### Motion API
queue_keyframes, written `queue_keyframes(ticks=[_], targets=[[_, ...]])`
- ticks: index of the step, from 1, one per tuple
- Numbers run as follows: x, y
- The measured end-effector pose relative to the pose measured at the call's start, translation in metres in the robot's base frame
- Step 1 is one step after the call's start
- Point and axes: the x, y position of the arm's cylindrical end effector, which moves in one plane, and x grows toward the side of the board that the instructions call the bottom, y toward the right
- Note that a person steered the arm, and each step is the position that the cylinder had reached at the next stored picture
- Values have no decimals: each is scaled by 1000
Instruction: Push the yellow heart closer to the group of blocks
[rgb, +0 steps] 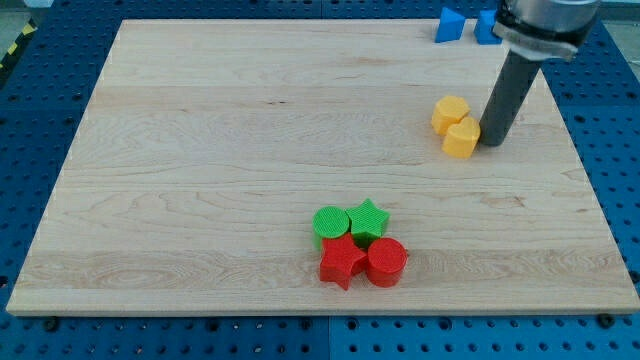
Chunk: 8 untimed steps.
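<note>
Two yellow blocks sit touching at the board's upper right. The lower one (461, 138) looks like the heart; the upper one (450, 112) looks faceted, like a pentagon. My tip (492, 143) rests on the board just to the right of the lower yellow block, right beside it or touching it. The group of blocks lies near the bottom middle: a green cylinder (331, 223), a green star (369, 220), a red star (342, 262) and a red cylinder (387, 262), all packed together. The yellow blocks are well above and to the right of this group.
Two blue blocks (450, 24) (486, 27) sit at the board's top edge, the right one partly hidden behind my arm. The wooden board (200, 180) lies on a blue perforated table.
</note>
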Motion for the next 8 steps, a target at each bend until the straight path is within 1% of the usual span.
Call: queue_keyframes(ticks=[1,2,3,4,5,6,7,8], targets=[[47,-14],[28,14],[-18,28],[-44,14],[-39,-21],[21,-25],[59,-25],[44,-23]])
